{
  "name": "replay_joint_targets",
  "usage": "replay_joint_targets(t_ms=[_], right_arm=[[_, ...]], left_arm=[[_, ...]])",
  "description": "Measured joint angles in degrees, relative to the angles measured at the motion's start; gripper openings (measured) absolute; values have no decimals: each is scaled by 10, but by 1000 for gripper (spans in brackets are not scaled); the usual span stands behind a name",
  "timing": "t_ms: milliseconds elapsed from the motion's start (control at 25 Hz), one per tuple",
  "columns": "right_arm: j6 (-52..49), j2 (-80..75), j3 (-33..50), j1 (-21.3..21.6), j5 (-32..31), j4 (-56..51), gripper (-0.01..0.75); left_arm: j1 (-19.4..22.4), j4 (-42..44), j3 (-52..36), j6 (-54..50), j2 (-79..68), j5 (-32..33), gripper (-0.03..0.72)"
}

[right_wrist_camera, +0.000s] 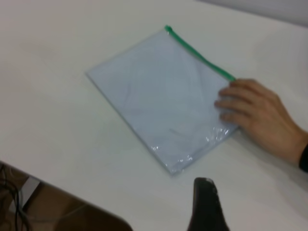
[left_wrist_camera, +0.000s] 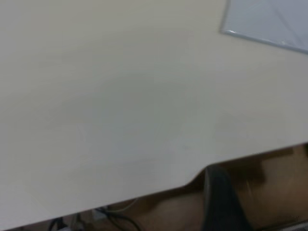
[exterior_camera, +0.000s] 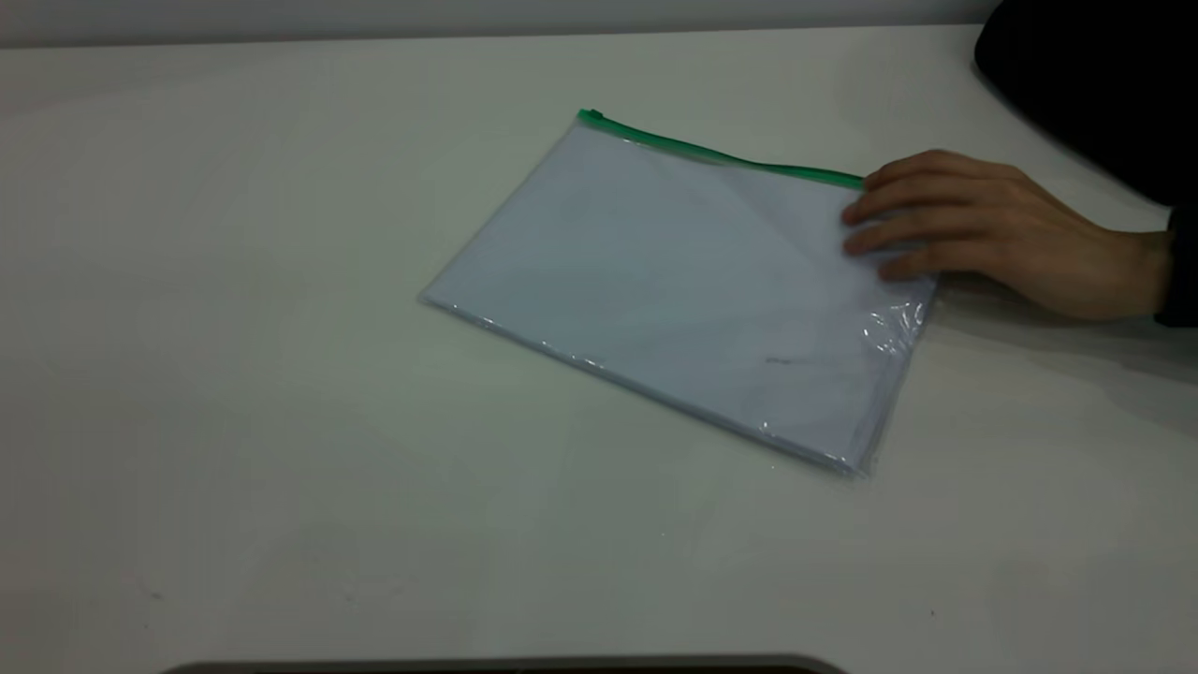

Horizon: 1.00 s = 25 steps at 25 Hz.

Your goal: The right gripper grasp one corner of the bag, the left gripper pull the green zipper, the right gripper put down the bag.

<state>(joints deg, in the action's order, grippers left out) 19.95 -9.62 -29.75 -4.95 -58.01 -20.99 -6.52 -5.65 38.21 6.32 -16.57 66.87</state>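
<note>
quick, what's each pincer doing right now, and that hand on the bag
Left pincer: cannot be told.
Right pincer: cannot be told.
Hand: fingers flat on the bag, not gripping.

A person's bare hand [exterior_camera: 973,225] shows at the right of the exterior view, wearing a black sleeve [exterior_camera: 1181,271] at the wrist. At the bottom of the right wrist view, a dark, tapered gripper finger [right_wrist_camera: 208,204] is partly visible.
</note>
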Motion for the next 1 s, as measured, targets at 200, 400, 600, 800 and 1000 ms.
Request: replay_joint_targets(t_ms=[200, 400, 600, 800, 1000], right_arm=[[0, 34, 0, 0, -17, 3, 562], [-5, 57, 0, 0, -19, 36, 562], [-20, 91, 0, 0, -25, 85, 562], [-50, 105, 0, 0, -68, 107, 562], [-53, 105, 8, 0, -81, 135, 562]], left_arm=[[0, -9, -67, 13, 47, -3, 496], [0, -7, -100, 13, 50, -14, 496], [0, -7, -102, 13, 50, -18, 496], [0, -8, -102, 7, 50, -19, 496], [0, -8, -103, 4, 50, -19, 496]])
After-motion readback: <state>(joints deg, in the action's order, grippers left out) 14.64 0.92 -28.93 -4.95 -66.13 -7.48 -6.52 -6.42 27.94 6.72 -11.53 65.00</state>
